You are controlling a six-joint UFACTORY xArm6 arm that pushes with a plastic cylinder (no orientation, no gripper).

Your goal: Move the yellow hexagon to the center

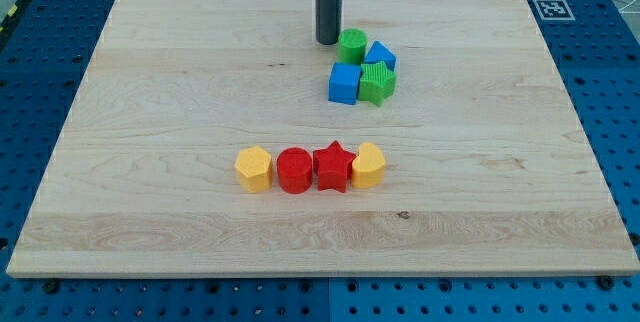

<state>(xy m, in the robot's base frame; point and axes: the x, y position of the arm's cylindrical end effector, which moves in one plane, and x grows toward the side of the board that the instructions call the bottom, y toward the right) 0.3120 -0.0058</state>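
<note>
The yellow hexagon (pixel 254 168) lies on the wooden board (pixel 150 112) below its middle, at the left end of a row of blocks. To its right in the row come a red cylinder (pixel 295 170), a red star (pixel 333 166) and a second yellow block with a rounded top (pixel 369 165). My tip (pixel 328 40) rests on the board near the view's top, just left of a green cylinder (pixel 352 46) and far above the yellow hexagon.
A cluster sits right of my tip: the green cylinder, a blue block (pixel 380 57) to the right of it, a blue cube (pixel 345 83) and a green star-like block (pixel 377 83). A marker tag (pixel 550 7) lies off the board's top right corner.
</note>
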